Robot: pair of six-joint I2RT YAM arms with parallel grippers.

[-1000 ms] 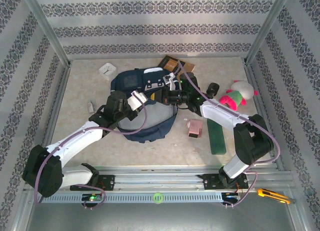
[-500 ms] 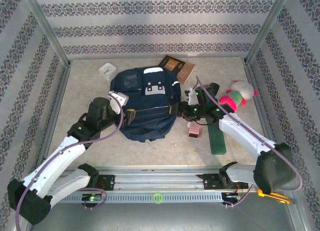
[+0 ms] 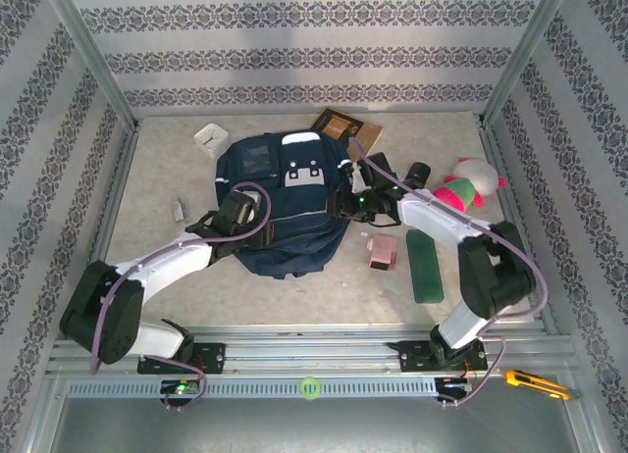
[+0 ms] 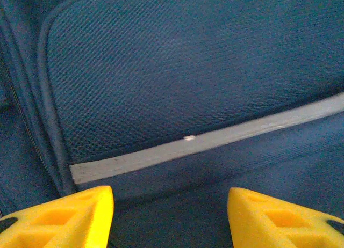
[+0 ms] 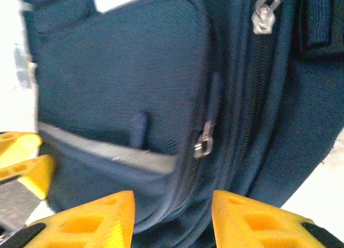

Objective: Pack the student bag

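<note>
Left gripper (image 4: 171,218) half open and empty, just over the front pocket's pale stripe (image 4: 204,143). Right gripper (image 5: 172,213) parted too, holding nothing, facing a zipper pull (image 5: 202,144). Student bag (image 3: 289,239) lies flat, mid table (image 3: 157,169), seemingly zipped. We judge: pin the fabric left, pinch the pull squarely, draw along the zip.

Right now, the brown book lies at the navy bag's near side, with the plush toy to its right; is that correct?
No: the top external view shows the brown book at the student bag's far side; the plush toy is to its right.
</note>
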